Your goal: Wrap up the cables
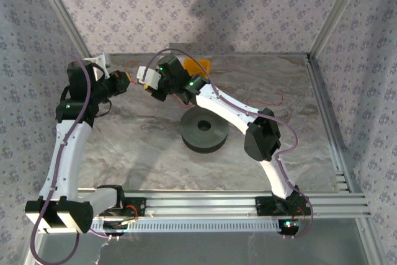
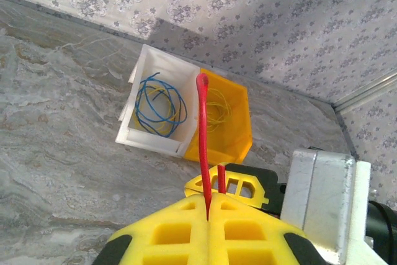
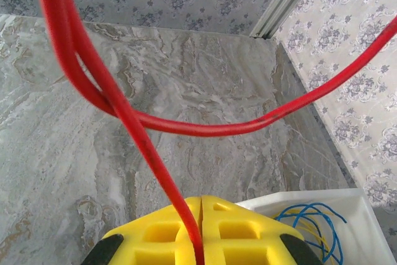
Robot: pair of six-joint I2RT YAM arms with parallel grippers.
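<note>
Grippers both pinch the red cable (image 2: 203, 141), up near the back of the table (image 1: 155, 147). The left gripper (image 2: 208, 210) is squeezed tight on it, and the right gripper (image 3: 200, 212) squeezes it the same way, just beside. I think the left is handing it over to the right and is about to let go (the rest hangs in a loose loop). The grey spool (image 1: 205, 130) sits in the middle, apart from both, not yet wrapped
</note>
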